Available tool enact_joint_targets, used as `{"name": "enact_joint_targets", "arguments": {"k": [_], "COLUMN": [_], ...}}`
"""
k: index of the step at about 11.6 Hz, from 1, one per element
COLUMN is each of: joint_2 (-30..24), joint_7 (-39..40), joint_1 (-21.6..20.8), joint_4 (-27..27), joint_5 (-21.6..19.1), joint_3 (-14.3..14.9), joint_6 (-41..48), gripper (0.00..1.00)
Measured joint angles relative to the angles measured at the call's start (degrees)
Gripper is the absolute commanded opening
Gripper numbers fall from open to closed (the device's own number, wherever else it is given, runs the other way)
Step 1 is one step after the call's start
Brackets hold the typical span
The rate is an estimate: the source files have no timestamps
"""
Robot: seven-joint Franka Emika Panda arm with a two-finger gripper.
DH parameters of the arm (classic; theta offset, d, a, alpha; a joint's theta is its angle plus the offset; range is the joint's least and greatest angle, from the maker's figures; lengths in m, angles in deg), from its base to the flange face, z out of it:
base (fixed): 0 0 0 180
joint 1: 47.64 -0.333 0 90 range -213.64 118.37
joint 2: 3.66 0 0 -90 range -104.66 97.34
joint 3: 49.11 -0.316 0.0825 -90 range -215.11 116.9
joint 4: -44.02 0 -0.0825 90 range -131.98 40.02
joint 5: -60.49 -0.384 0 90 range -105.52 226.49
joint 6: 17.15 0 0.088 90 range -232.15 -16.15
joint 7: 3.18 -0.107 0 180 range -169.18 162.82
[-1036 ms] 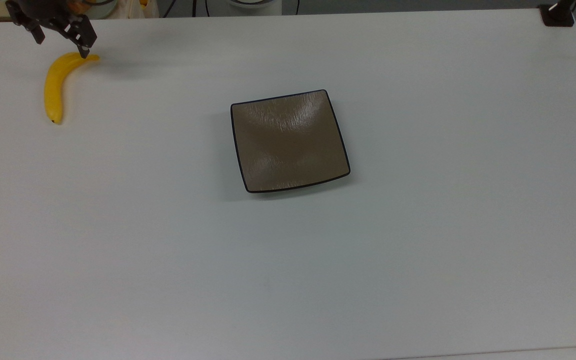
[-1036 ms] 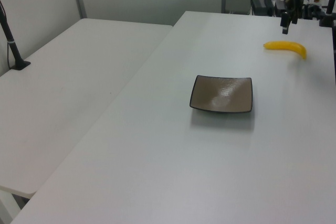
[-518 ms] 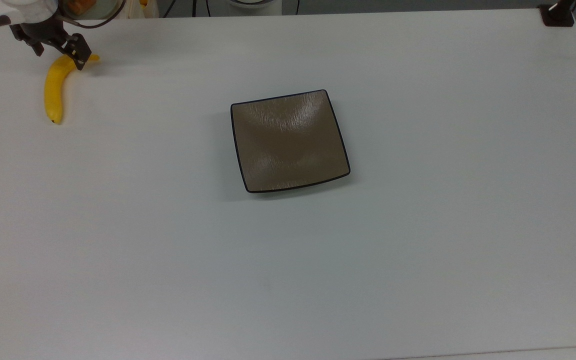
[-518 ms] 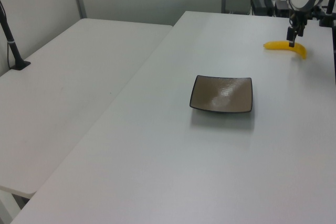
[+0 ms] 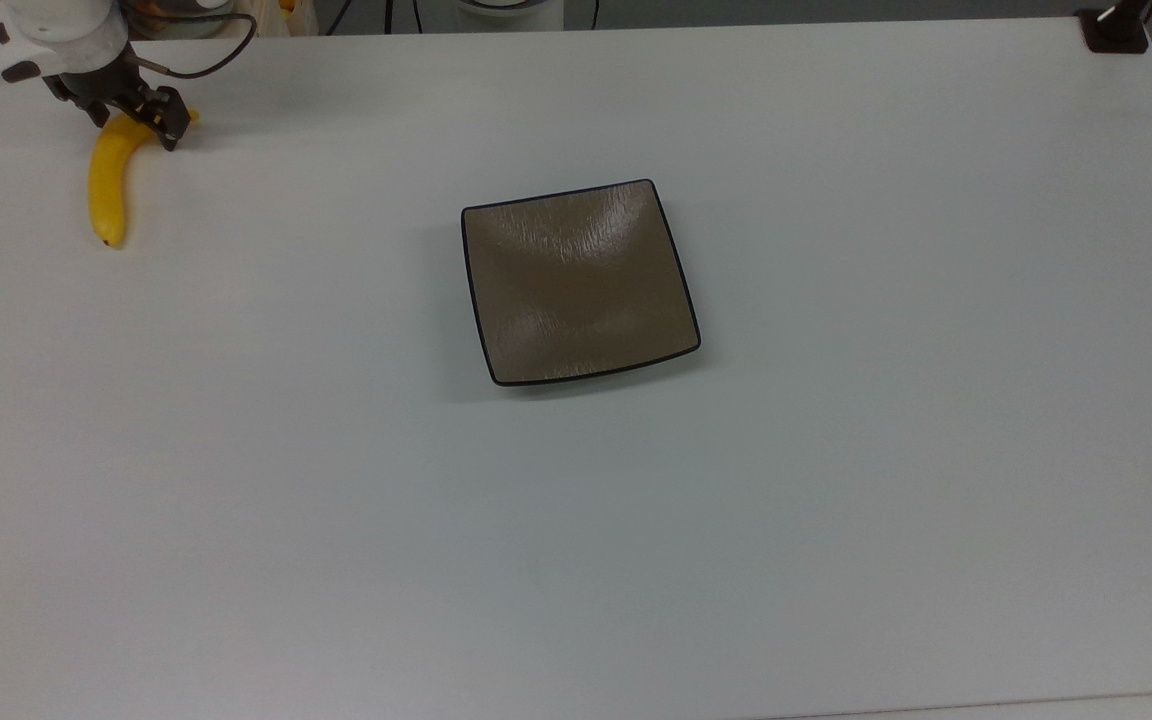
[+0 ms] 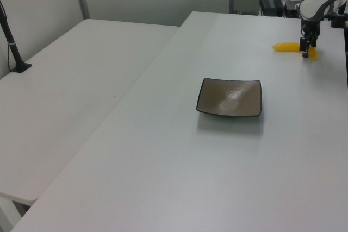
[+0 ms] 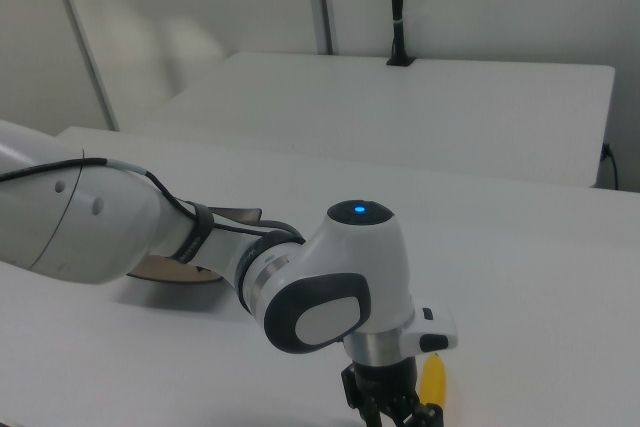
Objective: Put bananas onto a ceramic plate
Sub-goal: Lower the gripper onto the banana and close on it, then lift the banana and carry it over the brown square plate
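Bananas (image 5: pixel 108 180): a single yellow fruit, lying flat on the white table (image 5: pixel 836 520) near the top view's upper left corner, curved, dark tip toward the top view's bottom. In the left view it sits at the far right of the table (image 6: pixel 287 46), partly behind the arm.

Gripper (image 5: pixel 132 118) is down at the banana's upper, stem-side end. Top view shows the dark fingers apart, one on each side of the fruit, straddling it rather than clamped. Contact with the skin: cannot tell from here. Left view has the fingers low, about at table level, beside the yellow (image 6: pixel 308 50). Right view shows the wrist from behind, with a sliver of banana (image 7: pixel 433 379) just below it.

Ceramic plate (image 5: pixel 676 260): square, brown, dark rim, near the table's middle, nothing on it. Well apart from the banana, off toward the top view's right. Left view shows it likewise bare (image 6: pixel 255 88).

Progress, as I judge it: early. Approach looks finished; the grasp is not yet closed. Left to do: close on the fruit, lift, carry across the open table to the plate, set down, release. The grip sits near one end, so the long free end may swing or sag on lifting.
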Motion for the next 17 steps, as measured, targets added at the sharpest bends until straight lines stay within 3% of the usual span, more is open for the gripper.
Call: {"name": "enact_joint_targets", "arguments": {"k": [1,2,5,9,15,17], "joint_2": [0.02,-0.09,-0.13,-0.53,-6.27,-7.21], "joint_7": [0.65,2.15,6.99,7.56,6.66,0.72], "joint_1": [0.02,0.04,0.52,0.62,-3.2,-5.04], "joint_4": [0.01,0.02,0.06,0.34,8.97,11.07], "joint_5": [-0.43,-1.45,-3.88,-4.96,-16.87,-17.7], "joint_3": [0.0,0.0,0.0,-0.04,-0.9,-3.96], "joint_6": [0.0,0.0,0.0,0.96,17.15,18.44], "gripper": [0.14,0.13,0.13,0.14,0.17,0.17]}}
